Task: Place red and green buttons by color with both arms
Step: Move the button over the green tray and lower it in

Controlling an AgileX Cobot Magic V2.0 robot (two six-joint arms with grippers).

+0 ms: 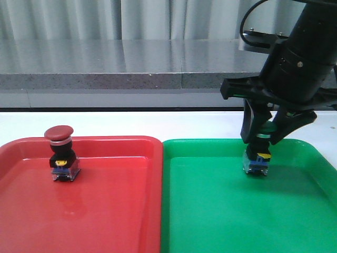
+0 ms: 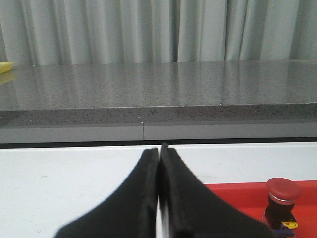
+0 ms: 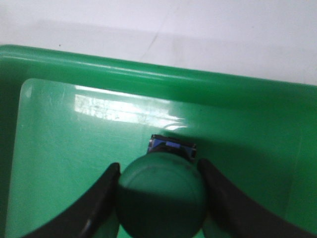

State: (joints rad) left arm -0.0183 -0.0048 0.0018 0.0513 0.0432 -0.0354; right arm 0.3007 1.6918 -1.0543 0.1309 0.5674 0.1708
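The red button [image 1: 62, 153] stands upright on the floor of the red tray [image 1: 105, 140], near its far left; it also shows in the left wrist view [image 2: 282, 198]. The green button [image 1: 258, 158] stands on the floor of the green tray [image 1: 210, 143], near its far side. My right gripper [image 1: 260, 139] reaches down over it, with a finger against each side of its green cap [image 3: 161, 196]. In the right wrist view the gripper [image 3: 158, 167] hugs the cap. My left gripper [image 2: 160, 148] is shut and empty above the white table, left of the red tray [image 2: 237, 196]. It is out of the front view.
The two trays lie side by side, touching, on a white table [image 1: 158, 124]. A grey stone ledge [image 1: 131, 63] runs along the back, with curtains behind it. The raised rim of the green tray [image 3: 99, 64] lies just beyond the green button.
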